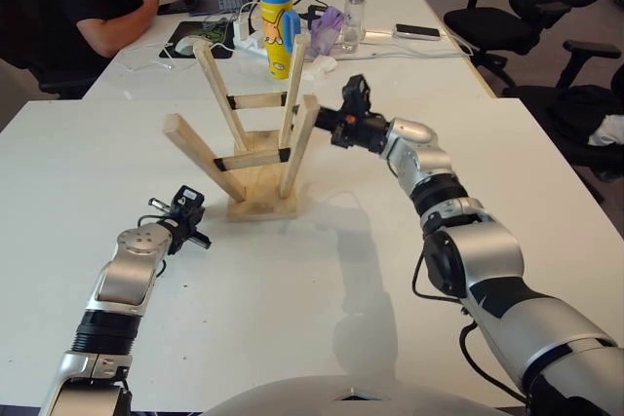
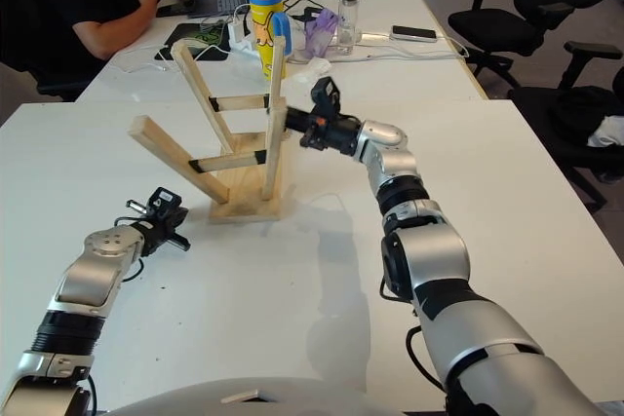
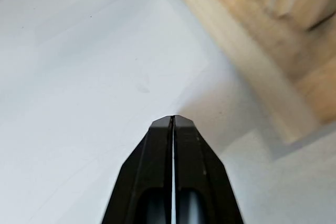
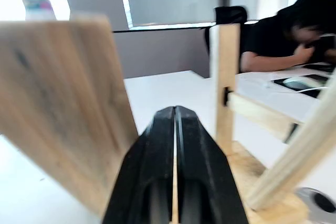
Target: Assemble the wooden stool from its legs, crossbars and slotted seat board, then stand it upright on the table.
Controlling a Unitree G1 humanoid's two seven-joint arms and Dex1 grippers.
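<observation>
L gripper closed tight nr seat board; R gripper closed too, beside upturned stool leg.

In the left wrist view the stool is a soft blur that runs off the frame's edge. In the right wrist view the near leg is a smeared slab, cropped too. At the centre of the left eye view the right tool sits at that leg; contact cannot be told.
</observation>
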